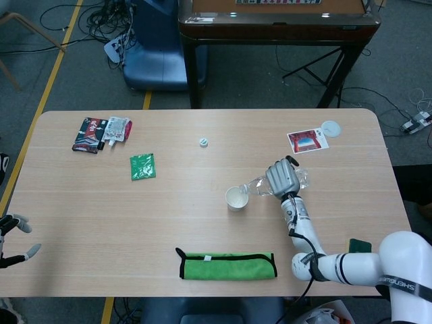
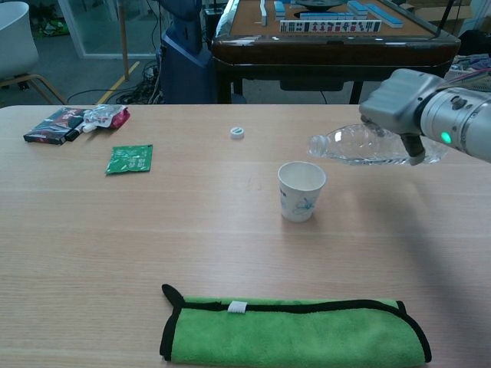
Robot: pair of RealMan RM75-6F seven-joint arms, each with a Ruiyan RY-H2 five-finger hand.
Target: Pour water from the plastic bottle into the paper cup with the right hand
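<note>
My right hand (image 1: 281,177) (image 2: 403,103) grips a clear plastic bottle (image 2: 354,147) (image 1: 260,183) that lies almost level in the air, its open mouth pointing left, just above and right of the paper cup. The white paper cup (image 2: 301,190) (image 1: 236,198) stands upright on the wooden table (image 1: 169,216). No stream runs from the mouth. The bottle's small cap (image 1: 203,142) (image 2: 237,133) lies on the table behind the cup. My left hand (image 1: 12,239) hangs at the left table edge, fingers apart, holding nothing.
A folded green cloth (image 1: 227,265) (image 2: 291,331) lies near the front edge. A green packet (image 1: 142,166), a dark packet (image 1: 90,134) and a red-white pouch (image 1: 117,128) sit at the back left. A picture card (image 1: 307,141) and a white lid (image 1: 331,127) lie at the back right.
</note>
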